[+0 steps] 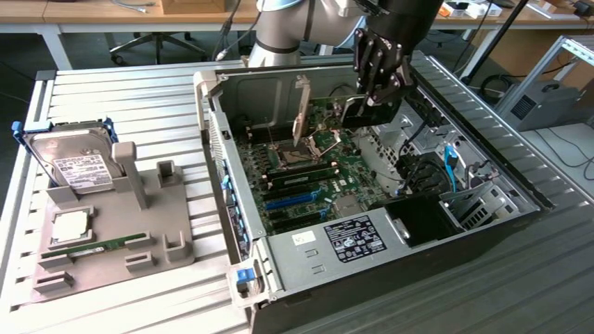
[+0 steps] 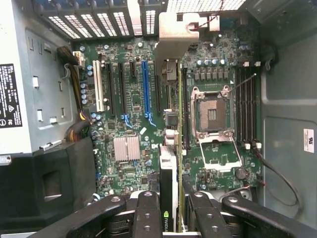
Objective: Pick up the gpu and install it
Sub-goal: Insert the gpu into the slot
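Observation:
My gripper [image 1: 376, 97] hangs over the open computer case [image 1: 278, 268] and is shut on the gpu [image 1: 366, 115]. The gpu is a dark card held on edge, with its silvery bracket [image 1: 302, 111] toward the case's rear wall. In the wrist view the gpu [image 2: 168, 163] appears edge-on between my black fingers [image 2: 148, 213], and its bracket [image 2: 173, 34] reaches toward the rear slot openings. The card hovers above the motherboard [image 2: 129, 109], between the blue slot [image 2: 145, 89] and the processor socket [image 2: 210, 114]. Whether it touches a slot I cannot tell.
On the exterior view's left, a grey holder [image 1: 139, 223] carries a hard drive [image 1: 69, 163], a green memory stick [image 1: 93, 247] and a processor chip [image 1: 69, 226]. The power supply [image 2: 20, 99], cables and the case walls crowd the space around the board.

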`<state>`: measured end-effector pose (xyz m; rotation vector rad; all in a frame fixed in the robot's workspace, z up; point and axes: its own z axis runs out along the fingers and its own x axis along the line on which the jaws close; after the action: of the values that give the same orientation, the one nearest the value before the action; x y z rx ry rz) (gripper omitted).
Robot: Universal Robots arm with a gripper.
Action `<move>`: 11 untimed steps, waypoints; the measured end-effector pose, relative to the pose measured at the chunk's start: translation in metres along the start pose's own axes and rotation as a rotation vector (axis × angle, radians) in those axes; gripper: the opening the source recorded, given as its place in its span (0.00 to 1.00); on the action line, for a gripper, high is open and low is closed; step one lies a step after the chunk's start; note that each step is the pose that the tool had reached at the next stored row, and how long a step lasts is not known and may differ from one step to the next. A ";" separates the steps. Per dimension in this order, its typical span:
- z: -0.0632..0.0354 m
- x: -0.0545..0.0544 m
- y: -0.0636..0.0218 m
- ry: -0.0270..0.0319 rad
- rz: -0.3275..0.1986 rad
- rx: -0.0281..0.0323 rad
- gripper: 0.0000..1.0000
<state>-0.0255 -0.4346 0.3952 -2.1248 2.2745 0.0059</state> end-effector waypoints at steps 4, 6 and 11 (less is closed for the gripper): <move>0.0001 0.000 0.0000 0.0001 0.000 0.0000 0.27; 0.0001 0.000 0.0000 0.0000 0.000 0.0000 0.27; 0.0001 0.000 0.0000 0.0000 0.000 0.0000 0.27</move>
<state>-0.0255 -0.4346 0.3951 -2.1248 2.2746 0.0059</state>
